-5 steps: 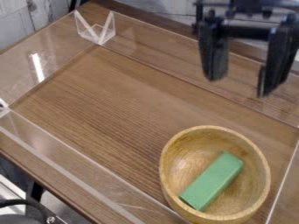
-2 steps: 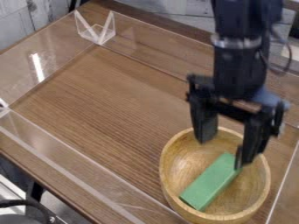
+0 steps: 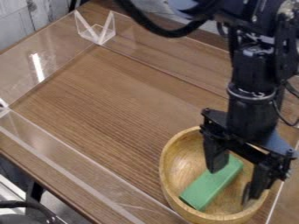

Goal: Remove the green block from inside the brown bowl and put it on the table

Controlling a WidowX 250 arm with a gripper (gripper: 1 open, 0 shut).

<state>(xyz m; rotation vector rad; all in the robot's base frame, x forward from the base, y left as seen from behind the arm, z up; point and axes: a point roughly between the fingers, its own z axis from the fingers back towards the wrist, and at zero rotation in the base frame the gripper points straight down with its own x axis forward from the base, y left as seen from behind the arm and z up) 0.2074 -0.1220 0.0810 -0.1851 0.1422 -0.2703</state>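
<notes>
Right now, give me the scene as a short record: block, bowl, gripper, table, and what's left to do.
block: green block, lying inside the bowl, partly hidden by the gripper
bowl: brown bowl, round, resting on the table
gripper: black gripper, open, over the bowl; whether it touches the block can't be told
table: wood-grain table, clear plastic piece near the far edge
left to do: block out of the bowl and onto the table

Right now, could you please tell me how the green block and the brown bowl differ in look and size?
The green block is bright green, while the brown bowl is light golden-brown. The block is a flat, elongated rectangle; the bowl is round. The bowl is far wider than the block, which lies inside it. The block looks plain and unpatterned.
</notes>
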